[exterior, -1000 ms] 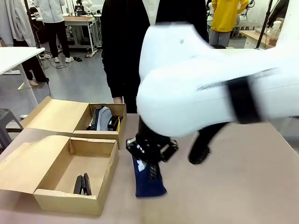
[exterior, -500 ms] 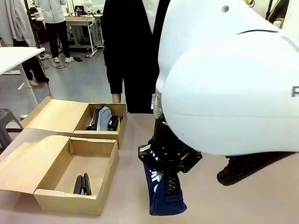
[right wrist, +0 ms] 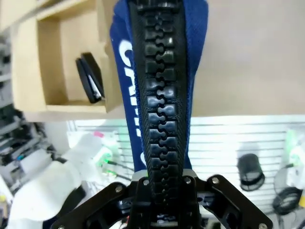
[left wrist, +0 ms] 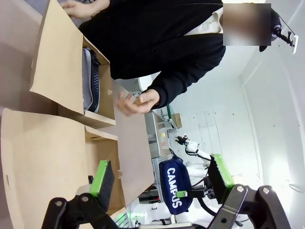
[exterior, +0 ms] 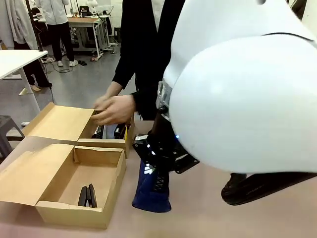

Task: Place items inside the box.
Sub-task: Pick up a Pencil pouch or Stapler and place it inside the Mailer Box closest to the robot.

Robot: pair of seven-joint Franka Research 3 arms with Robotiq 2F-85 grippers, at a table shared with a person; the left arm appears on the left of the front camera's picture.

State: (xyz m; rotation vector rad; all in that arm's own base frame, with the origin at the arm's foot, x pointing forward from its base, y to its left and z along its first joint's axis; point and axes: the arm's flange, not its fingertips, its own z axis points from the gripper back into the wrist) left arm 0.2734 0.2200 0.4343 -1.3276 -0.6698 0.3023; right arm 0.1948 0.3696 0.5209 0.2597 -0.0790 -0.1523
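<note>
While the right tool [exterior: 159, 159] hangs over the middle of the surface [exterior: 208, 218], it has its two fingers clamped tight on the top end of the navy pencil case [exterior: 151, 191], and the case dangles straight down from it. The wrist camera looks right along the black zip, with white lettering running down the blue side. The case's lower end sits low, just beside the right wall of the near box [exterior: 118, 178]; whether it touches the surface is hard to tell.

Over on the other side, the left tool [left wrist: 161, 174] is spread wide, green pads well apart, nothing between them. Past its fingers the navy case shows farther off, "CAMPUS" plain on its side.

Down in the near box, a black stapler [exterior: 87, 196] lies on the bottom, towards the front wall. Behind it stands the far box [exterior: 106, 143], lid flap folded out to the left, and a grey pencil case [left wrist: 87, 78] stands on edge inside. From across the surface, the person's hand [exterior: 116, 109] reaches in, hovering right above the far box's open compartment
</note>
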